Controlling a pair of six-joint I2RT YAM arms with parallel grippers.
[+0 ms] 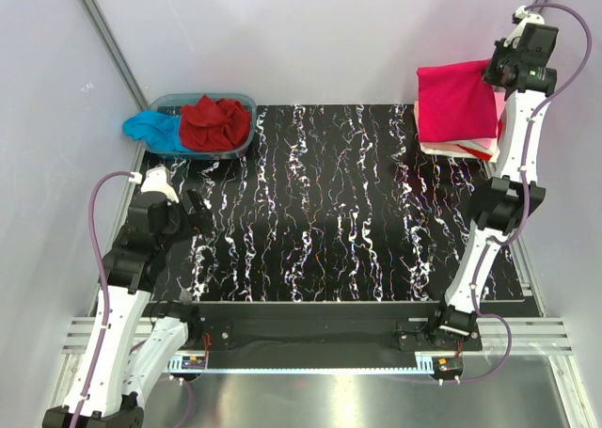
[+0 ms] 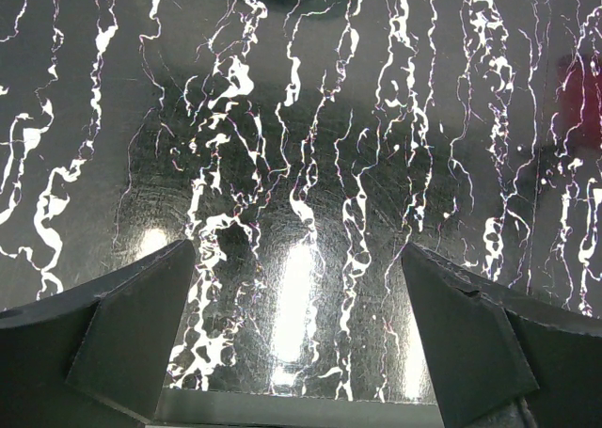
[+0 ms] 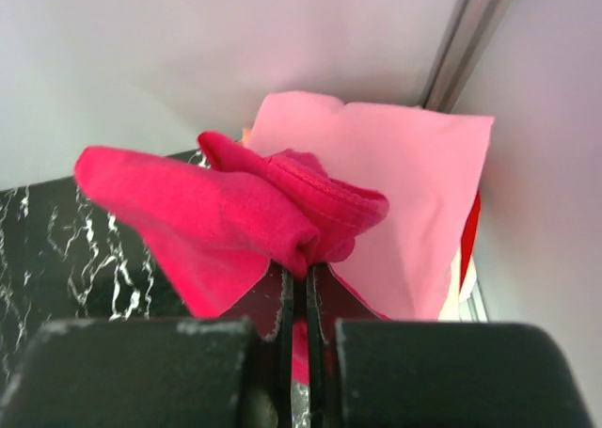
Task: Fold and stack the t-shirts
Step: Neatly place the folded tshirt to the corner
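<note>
Top view. The right arm stands stretched out from its base at the near right edge, its lower link rising to an elbow over the desk's right side and its upper link reaching on to the far right corner, with the wrist high beside the wall. The right tool is clamped on the pink-red tee, which hangs as a folded slab over the stack of folded tees in that corner. Whether the tee touches the stack cannot be told.

Right wrist view. The right tool's jaws are pressed nearly together on a bunched edge of the pink-red tee. The pale pink tee lies flat beneath, atop the stack, with a red edge showing at its right side.

The left arm is folded at the near left, elbow bent, its left tool over the desk's left margin.

Left wrist view. The left tool has its jaws spread wide over the bare marbled desk, with nothing between them.

At the far left, the tub holds a crumpled dark red tee. A turquoise tee spills over its left rim.
</note>
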